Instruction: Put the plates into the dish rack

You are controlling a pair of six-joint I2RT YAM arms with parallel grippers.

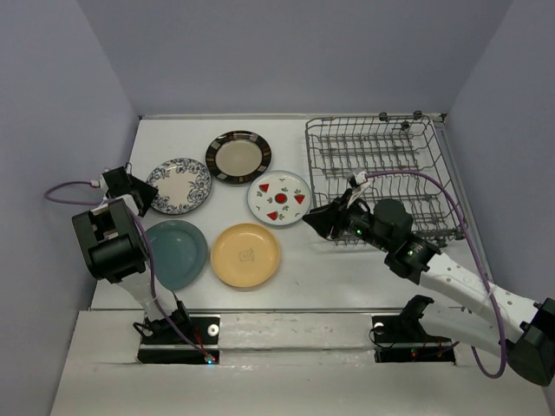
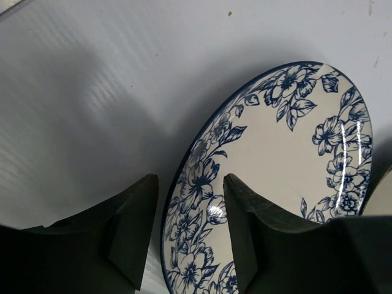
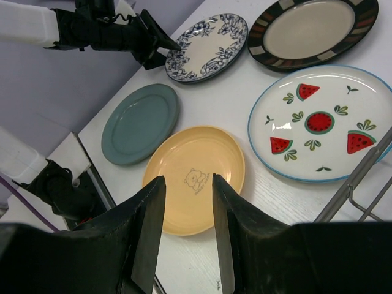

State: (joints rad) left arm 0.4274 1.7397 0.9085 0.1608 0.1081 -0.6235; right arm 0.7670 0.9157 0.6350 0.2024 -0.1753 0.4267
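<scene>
Left gripper (image 2: 190,181) sits spread at the left edge of the floral plate (image 1: 180,185), mid-left in the top view. On my wrist feed the plate's blue rim runs up between the two fingers (image 2: 131,236), and I can't tell whether either touches it. Right gripper (image 3: 187,184) is spread too, holding nothing. From above I see it at centre, between the watermelon plate (image 1: 279,198) and the lower left corner of the rack (image 1: 309,147), which fills the upper right. All five plates lie flat on the table (image 1: 303,269), left of the rack: the dark-rimmed plate (image 1: 238,157) topmost, the teal plate (image 1: 176,253) lower left, and the yellow plate (image 1: 246,255) just right of it.
</scene>
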